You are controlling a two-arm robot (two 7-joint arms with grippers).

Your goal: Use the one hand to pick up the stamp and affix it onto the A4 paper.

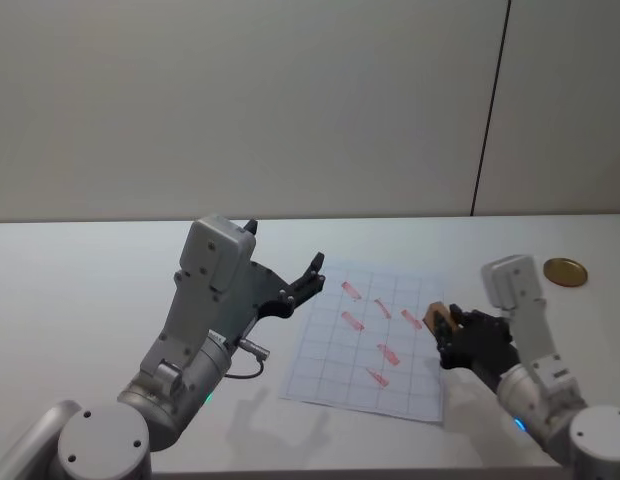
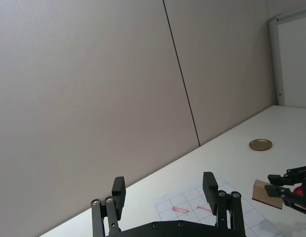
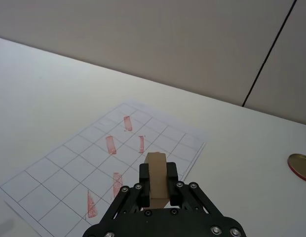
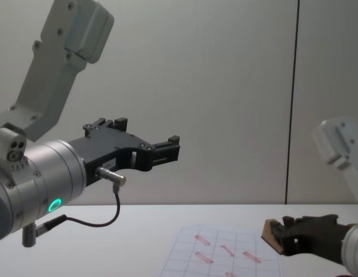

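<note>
The right gripper (image 1: pixel 448 330) is clamping its two black fingers on the stamp (image 3: pixel 156 168), one finger on each side of the wooden block. The block's end is sticking out past the fingertips toward the A4 paper (image 1: pixel 340 360). In the head view the stamp is hanging over the right edge of the sheet, just beside the nearest red mark. In the chest view it is sitting a little above the table rather than on it.

The main risk is placement. With the block this close to the sheet's border, a straight descent is likely to leave part of the print off the paper or on top of an existing mark. The block is looking straight in the grip. The sheet is lying loose, so a sideways drag or a sticky face could be shifting or lifting it.

The left gripper (image 2: pixel 164 192) is hanging raised over the table left of the sheet, fingers apart and holding nothing. The round golden-brown disc (image 1: pixel 565 271) is lying well apart, behind the right arm.
</note>
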